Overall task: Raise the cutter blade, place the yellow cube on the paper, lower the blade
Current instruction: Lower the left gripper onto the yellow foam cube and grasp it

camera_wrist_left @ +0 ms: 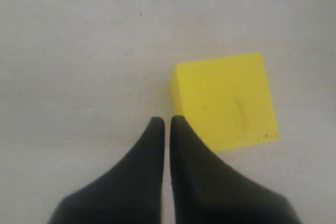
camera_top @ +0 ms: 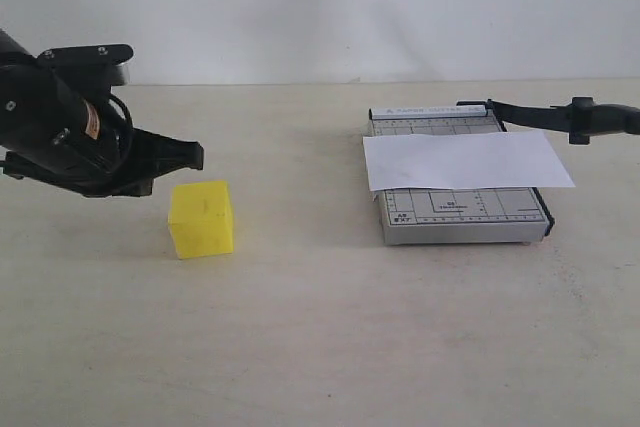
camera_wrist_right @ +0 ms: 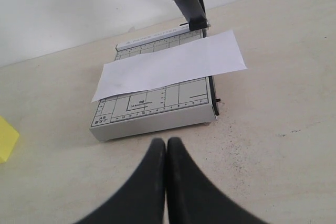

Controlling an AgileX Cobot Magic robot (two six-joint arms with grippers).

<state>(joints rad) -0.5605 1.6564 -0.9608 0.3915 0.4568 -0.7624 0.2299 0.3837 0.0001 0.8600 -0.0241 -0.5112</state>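
Only wrist view shows right pincer point(camera_wrist_right: 166, 141).

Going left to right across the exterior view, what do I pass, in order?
From the left: left gripper → yellow cube → paper → handle end of the cutter blade. The grey trimmer base is left out, since the paper lies across it.

cutter blade point(camera_top: 560, 117) raised; paper point(camera_top: 465, 160) across trimmer point(camera_top: 460, 215); yellow cube point(camera_top: 202, 218) on table point(camera_top: 300, 337), apart.
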